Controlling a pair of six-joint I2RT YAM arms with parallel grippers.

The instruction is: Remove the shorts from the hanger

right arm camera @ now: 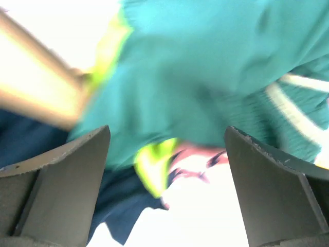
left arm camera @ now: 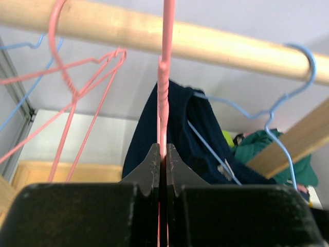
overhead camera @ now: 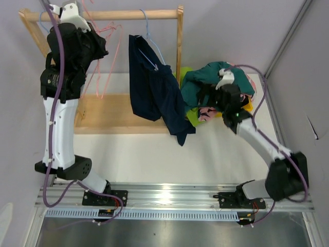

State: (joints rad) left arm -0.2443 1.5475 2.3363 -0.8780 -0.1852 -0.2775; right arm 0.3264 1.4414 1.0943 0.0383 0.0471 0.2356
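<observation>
Navy shorts [overhead camera: 154,90] hang from a light-blue wire hanger [overhead camera: 149,47] on the wooden rod [overhead camera: 118,15] of a rack. In the left wrist view the shorts [left arm camera: 180,128] and blue hanger [left arm camera: 270,116] sit right of centre under the rod [left arm camera: 216,43]. My left gripper [overhead camera: 99,50] is up by the rod, left of the shorts, shut [left arm camera: 163,154] on the stem of an empty pink wire hanger [left arm camera: 163,77]. My right gripper [overhead camera: 206,104] is open and empty [right arm camera: 167,149], low over a clothes pile just right of the shorts' hem [right arm camera: 115,216].
Two more pink hangers [overhead camera: 110,38] and a blue one hang at the rod's left end. A pile of teal [overhead camera: 205,80], yellow-green and pink clothes lies right of the rack's post [overhead camera: 179,41]. The rack's wooden base [overhead camera: 103,116] lies on the white table.
</observation>
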